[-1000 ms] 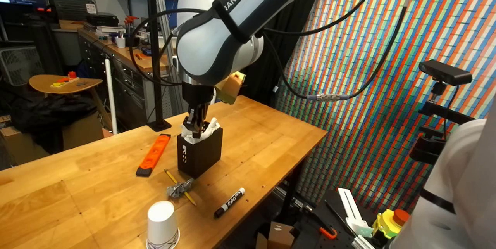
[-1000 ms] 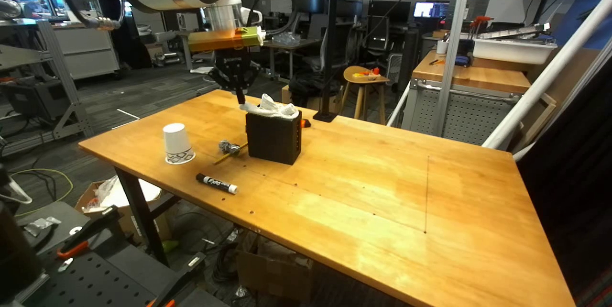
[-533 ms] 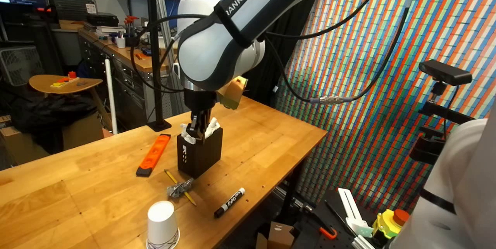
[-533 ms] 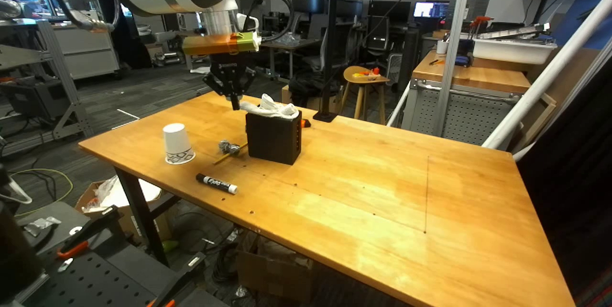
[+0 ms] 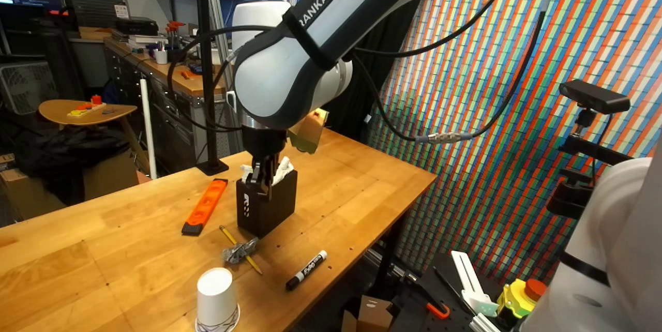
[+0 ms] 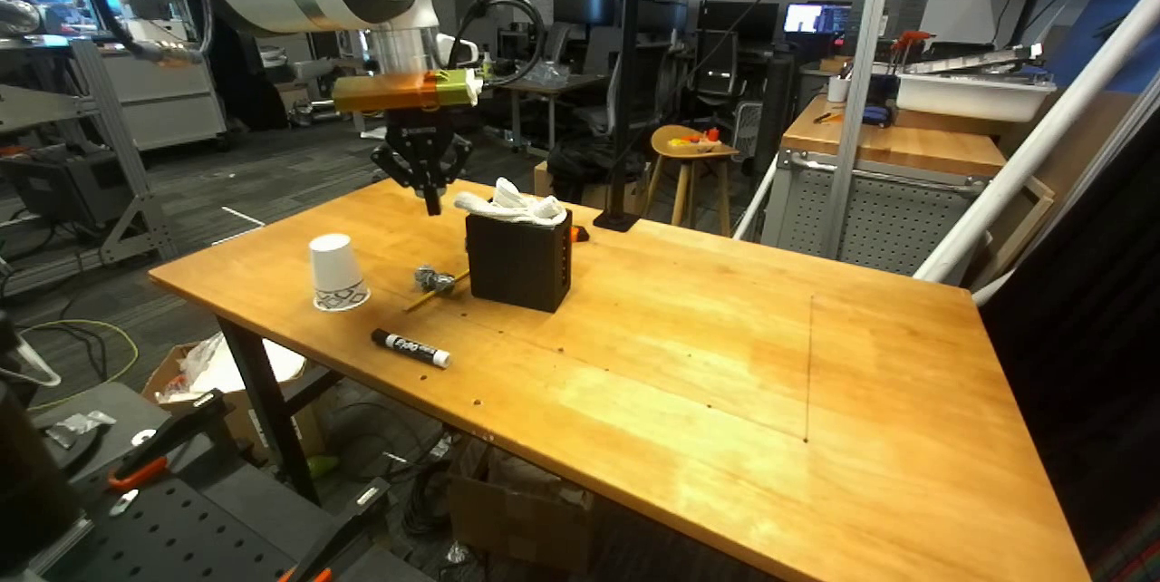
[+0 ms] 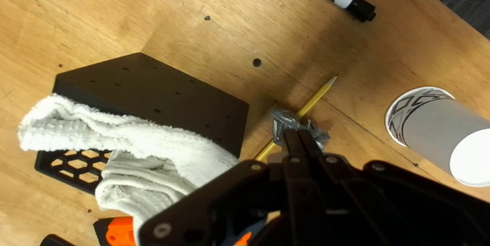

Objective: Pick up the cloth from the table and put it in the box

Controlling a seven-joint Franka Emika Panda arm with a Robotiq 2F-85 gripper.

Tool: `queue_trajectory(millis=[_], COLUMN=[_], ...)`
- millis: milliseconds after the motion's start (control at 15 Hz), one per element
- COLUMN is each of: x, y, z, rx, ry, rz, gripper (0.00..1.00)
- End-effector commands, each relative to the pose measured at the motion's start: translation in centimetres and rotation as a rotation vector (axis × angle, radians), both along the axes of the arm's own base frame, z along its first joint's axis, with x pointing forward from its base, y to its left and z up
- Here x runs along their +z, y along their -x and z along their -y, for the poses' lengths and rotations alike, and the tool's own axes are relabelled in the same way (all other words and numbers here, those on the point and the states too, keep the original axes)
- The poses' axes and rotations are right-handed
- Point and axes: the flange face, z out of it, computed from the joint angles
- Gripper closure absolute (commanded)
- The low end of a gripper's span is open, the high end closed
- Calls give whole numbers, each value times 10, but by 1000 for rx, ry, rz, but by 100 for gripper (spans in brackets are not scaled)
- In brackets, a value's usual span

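The white cloth (image 6: 513,205) lies bunched in and over the open top of the black box (image 6: 517,263), one end sticking out past its rim. In the wrist view the cloth (image 7: 160,138) drapes across the box (image 7: 172,92). Both also show in an exterior view, the cloth (image 5: 284,168) partly behind my gripper, the box (image 5: 274,208) upright on the wooden table (image 6: 707,383). My gripper (image 6: 434,208) is shut and empty, beside the box and apart from the cloth. In the wrist view my gripper (image 7: 298,132) has its fingertips together above the silver wad.
A yellow pencil (image 7: 317,96) with a silver crumpled wad (image 5: 240,251) lies beside the box. A white cup (image 6: 335,269) stands upside down nearby. A black-and-white marker (image 6: 410,348) lies near the table edge. An orange tool (image 5: 207,204) lies behind the box.
My gripper has moved sideways away from the cloth, towards the cup's side, and a little lower. It stays shut. The cloth and the box have not moved.
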Motion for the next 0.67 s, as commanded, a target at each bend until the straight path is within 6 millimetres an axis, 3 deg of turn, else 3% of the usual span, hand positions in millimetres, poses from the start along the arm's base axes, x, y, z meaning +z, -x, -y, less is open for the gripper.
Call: queue_trajectory(millis=[0, 600], x=[6, -7], y=[-1, -14], z=[1, 12], rx=[10, 26], ry=[-7, -6], rz=[40, 79], gripper=[93, 94])
